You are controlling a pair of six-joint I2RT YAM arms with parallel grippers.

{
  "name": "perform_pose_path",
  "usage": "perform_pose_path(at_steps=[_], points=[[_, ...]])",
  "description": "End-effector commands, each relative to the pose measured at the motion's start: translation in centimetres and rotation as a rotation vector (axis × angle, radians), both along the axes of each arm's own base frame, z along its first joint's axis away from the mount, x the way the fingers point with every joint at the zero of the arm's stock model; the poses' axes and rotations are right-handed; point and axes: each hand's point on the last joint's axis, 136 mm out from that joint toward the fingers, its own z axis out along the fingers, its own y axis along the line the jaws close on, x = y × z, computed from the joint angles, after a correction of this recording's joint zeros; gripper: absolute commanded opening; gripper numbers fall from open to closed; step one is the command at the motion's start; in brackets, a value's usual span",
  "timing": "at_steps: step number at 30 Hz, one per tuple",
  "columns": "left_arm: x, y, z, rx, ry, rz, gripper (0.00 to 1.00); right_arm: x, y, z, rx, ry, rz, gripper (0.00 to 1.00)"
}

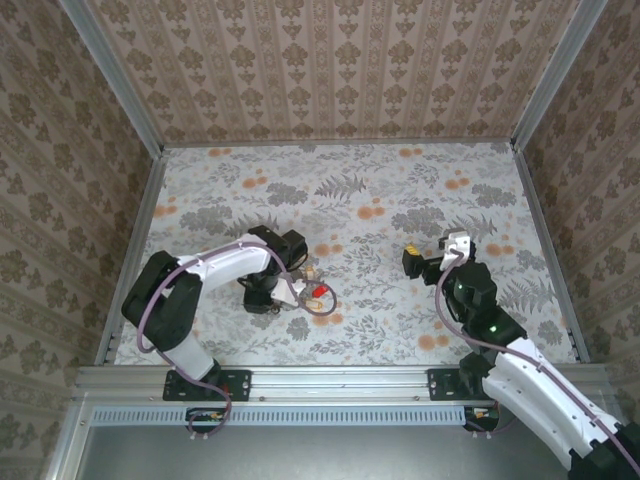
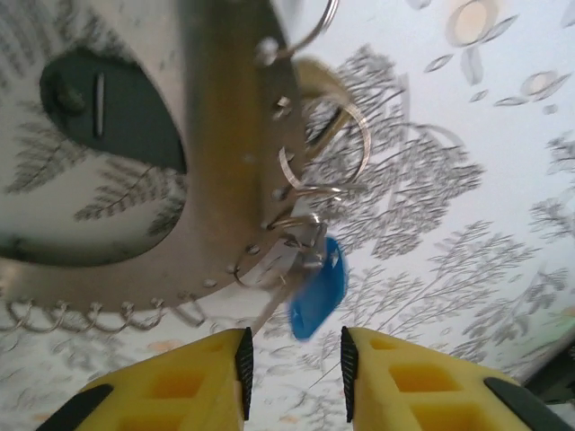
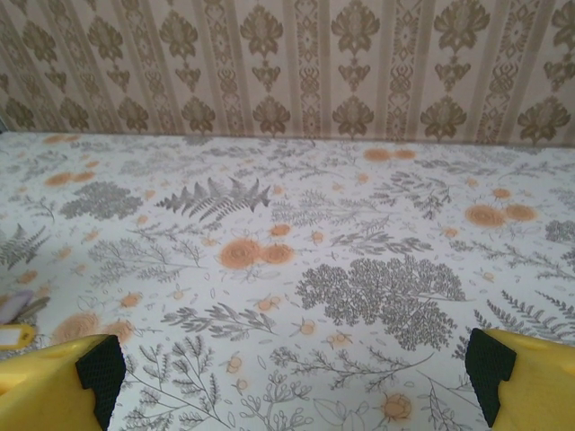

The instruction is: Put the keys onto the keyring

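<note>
- Yellow fingers (image 2: 207, 382) of the left gripper (image 2: 293, 364) sit at the bottom of the left wrist view. They are parted by a narrow gap with bare tabletop showing through, and nothing is pinched between the dark pads.
- A blue key (image 2: 318, 289) lies just past those fingertips, a little right of the gap. Its head points toward the lower middle of the frame.
- The keyring (image 2: 334, 153) is above the blue key, in the upper left of the frame. It appears as a broad silvery ring with thin loops hung along its edge. The picture is blurred there, so I cannot tell which loop the key hangs on.
- The keyring's broad silvery band (image 2: 225, 162) with small holes along its edge covers the upper left. The loops touch its right edge.
- A row of separate small wire rings hangs along the lower left edge of that band.
- From the top external view, the left gripper (image 1: 297, 292) is low over the floral table (image 1: 400, 190), left of centre. A red key (image 1: 319, 291) lies just beside it on the right, inside a thin loop.
- The right gripper (image 1: 409, 256) hovers right of centre, well apart from the keys.
- In the right wrist view the right gripper (image 3: 295, 366) is spread wide, one finger in each lower corner. Only the patterned tabletop lies between them.
- A small yellow bit (image 3: 13, 337) sits at the lower left edge of that view, too cut off to identify.
</note>
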Motion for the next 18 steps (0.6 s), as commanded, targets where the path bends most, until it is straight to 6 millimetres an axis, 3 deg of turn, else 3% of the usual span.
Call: perform_pose_path(at_steps=[1,6,9,11,13,16,17,18], points=[[-2.5,-0.7,1.0,-0.087,0.097,0.145,0.4,0.6,0.4,2.0,0.012,-0.056,0.024,1.0],[-2.6,0.2,2.2,-0.085,0.09,0.215,0.4,1.3,-0.6,3.0,0.006,-0.078,-0.009,1.0],[-0.9,0.0,3.8,-0.156,0.003,0.294,0.41,1.7,-2.0,4.2,-0.005,-0.103,-0.05,1.0],[1.1,-0.9,6.0,-0.283,-0.097,0.372,0.43,1.9,-2.9,5.2,-0.012,-0.124,-0.075,1.0],[3.2,-2.3,9.2,-0.474,-0.195,0.449,0.54,1.9,-3.6,6.4,-0.027,-0.148,-0.094,1.0],[4.7,-4.9,14.8,-0.828,-0.262,0.49,0.87,1.7,-4.5,8.1,-0.054,-0.181,-0.119,1.0],[5.5,-4.9,16.6,-0.939,-0.297,0.528,0.99,1.6,-4.8,8.6,-0.062,-0.192,-0.128,1.0],[6.4,-5.0,18.5,-1.059,-0.339,0.567,1.0,1.4,-5.2,9.2,-0.071,-0.207,-0.147,1.0]])
